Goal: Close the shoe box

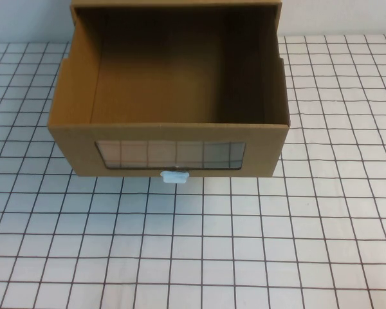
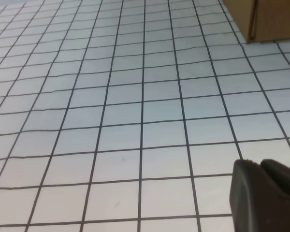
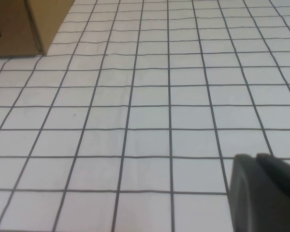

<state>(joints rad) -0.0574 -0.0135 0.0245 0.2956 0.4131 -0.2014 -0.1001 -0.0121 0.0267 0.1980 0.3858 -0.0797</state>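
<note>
The shoe box (image 1: 71, 109) is brown cardboard and stands at the back middle of the table in the high view. Its drawer is pulled out toward me and is empty inside. The front has a clear window (image 1: 170, 154) with a small white pull tab (image 1: 174, 176) just below it. Neither arm shows in the high view. In the left wrist view my left gripper (image 2: 260, 163) hangs shut over bare tablecloth, with a corner of the shoe box (image 2: 270, 19) far ahead. My right gripper (image 3: 255, 157) is shut too, well short of the shoe box (image 3: 24, 24).
A white tablecloth (image 1: 244, 244) with a dark grid covers the table. A pale wall (image 1: 347, 16) runs behind the box. Nothing else stands on the cloth.
</note>
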